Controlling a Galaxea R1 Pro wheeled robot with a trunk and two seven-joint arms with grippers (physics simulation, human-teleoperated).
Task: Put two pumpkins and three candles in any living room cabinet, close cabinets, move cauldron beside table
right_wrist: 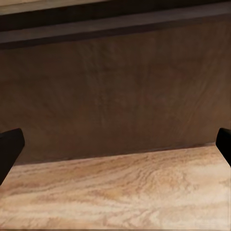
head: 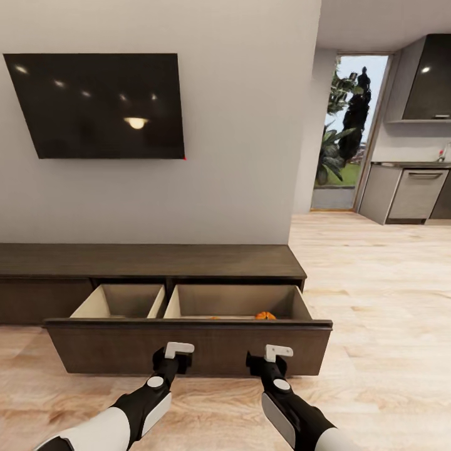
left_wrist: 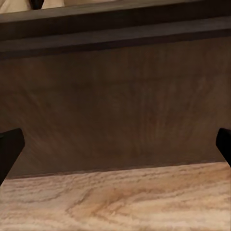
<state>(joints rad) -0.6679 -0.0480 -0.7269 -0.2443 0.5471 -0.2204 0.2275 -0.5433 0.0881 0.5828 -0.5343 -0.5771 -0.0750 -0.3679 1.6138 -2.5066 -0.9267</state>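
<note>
The long dark-brown cabinet (head: 150, 262) stands against the wall with its wide drawer pulled out, dark front (head: 188, 347) facing me. The drawer's pale interior is split into two compartments. An orange pumpkin (head: 265, 316) peeks over the front panel in the right-hand compartment. My left gripper (head: 170, 362) and right gripper (head: 262, 363) hover low just before the drawer front, both open and holding nothing. In the wrist views the drawer front (left_wrist: 115, 101) (right_wrist: 115, 91) looms close between the spread left fingertips (left_wrist: 8, 147) and right fingertips (right_wrist: 8, 147). Candles, cauldron and table are out of view.
A black TV (head: 100, 103) hangs on the grey wall above the cabinet. Light wood floor (head: 376, 313) stretches to the right toward a kitchen with grey units (head: 413, 194) and a glass door (head: 347, 125).
</note>
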